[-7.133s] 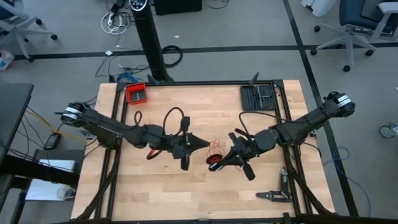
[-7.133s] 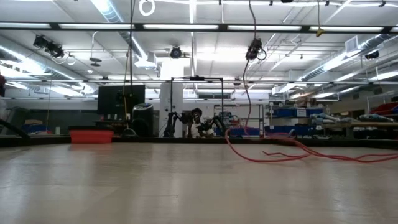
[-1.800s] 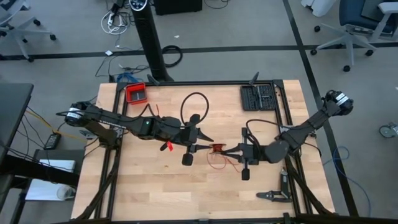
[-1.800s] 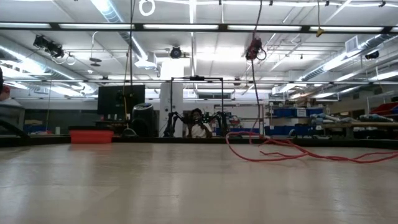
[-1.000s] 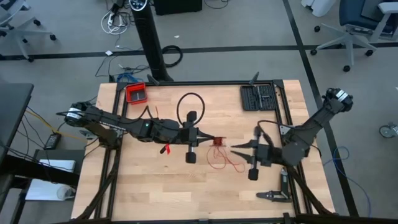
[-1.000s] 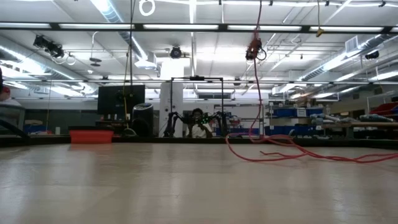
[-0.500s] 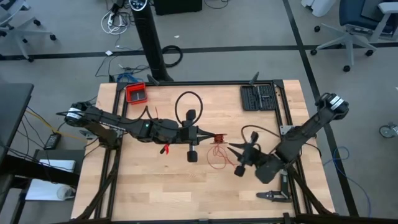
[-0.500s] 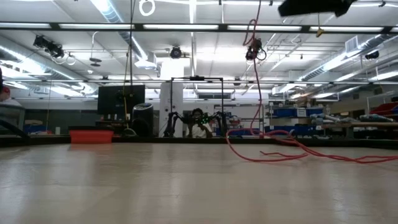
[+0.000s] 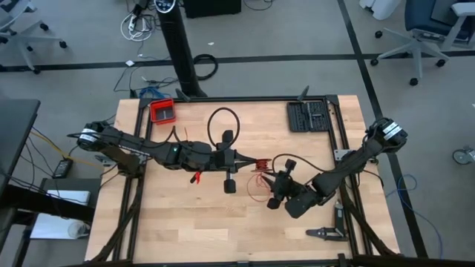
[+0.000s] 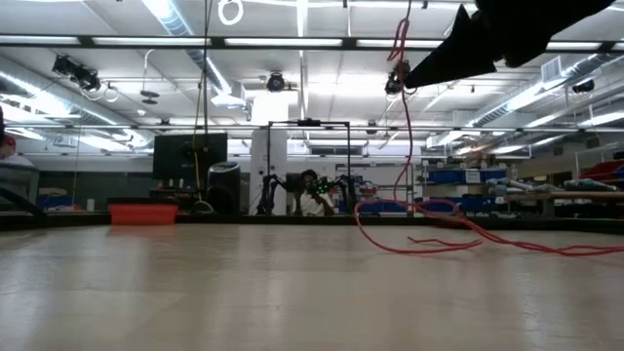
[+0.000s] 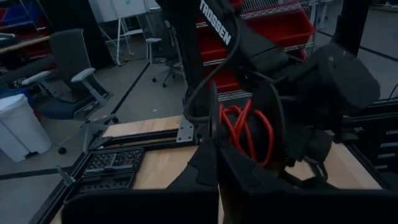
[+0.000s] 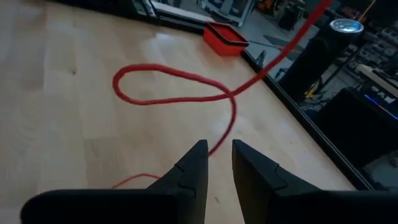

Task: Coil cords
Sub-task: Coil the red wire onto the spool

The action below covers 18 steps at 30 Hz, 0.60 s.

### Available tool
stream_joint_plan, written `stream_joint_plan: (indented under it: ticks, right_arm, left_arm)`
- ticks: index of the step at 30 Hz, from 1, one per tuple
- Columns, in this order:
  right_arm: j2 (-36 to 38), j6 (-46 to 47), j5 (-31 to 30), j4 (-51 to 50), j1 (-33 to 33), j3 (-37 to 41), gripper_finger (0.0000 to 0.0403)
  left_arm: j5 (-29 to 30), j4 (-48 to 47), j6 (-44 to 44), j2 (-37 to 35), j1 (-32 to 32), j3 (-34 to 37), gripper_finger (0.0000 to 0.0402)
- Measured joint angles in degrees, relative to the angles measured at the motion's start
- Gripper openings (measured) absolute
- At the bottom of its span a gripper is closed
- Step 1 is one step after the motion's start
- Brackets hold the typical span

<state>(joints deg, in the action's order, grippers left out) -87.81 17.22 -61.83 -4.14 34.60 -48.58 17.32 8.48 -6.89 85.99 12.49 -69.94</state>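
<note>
The thin red cord shows as a small coiled bundle held above mid-table by my shut left gripper. From the bundle a strand hangs down to loose loops that lie on the wood. My right gripper hovers low over these loops, pointing toward the table's far left. Its fingers stand slightly open with nothing between them. One stretch of cord runs on the table just past its fingertips. My left gripper pinches the left side of the coiled bundle between its two shut fingers, coming in level from the table's left. The bundle is lifted clear of the table. One strand hangs slack from it down to the loose loops.
A red tray stands at the far left corner and a black tool tray at the far right. A black cable loop arches over the left arm. A small metal tool lies near the front right edge.
My right gripper has come down toward the table and moved toward the table's far side, over the loose loops, turning from pointing left toward the far left. Its arm has entered the low view from above. The bundle has passed from my right gripper to my left.
</note>
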Motion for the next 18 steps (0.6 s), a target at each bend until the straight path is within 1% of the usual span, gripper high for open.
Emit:
stream_joint_plan:
  ticks: [4,11,15,18]
  right_arm:
    - [0.26,-3.18,-0.56,1.70,-0.22,0.00,0.0070]
    - [0.86,-11.52,-9.70,5.02,3.83,-0.04,0.0069]
    - [0.94,-14.01,-9.46,6.75,4.43,-0.07,0.0069]
    - [0.83,-20.07,-6.18,9.78,4.41,-0.07,0.0069]
  left_arm:
    - [0.00,-0.21,1.31,-0.02,0.00,-0.01,0.0001]
    - [0.02,-0.46,2.57,-0.02,0.00,-0.01,0.0001]
    - [0.02,-0.43,2.68,-0.02,0.00,-0.02,0.0001]
    - [0.02,-0.41,3.07,-0.02,0.00,-0.01,0.0001]
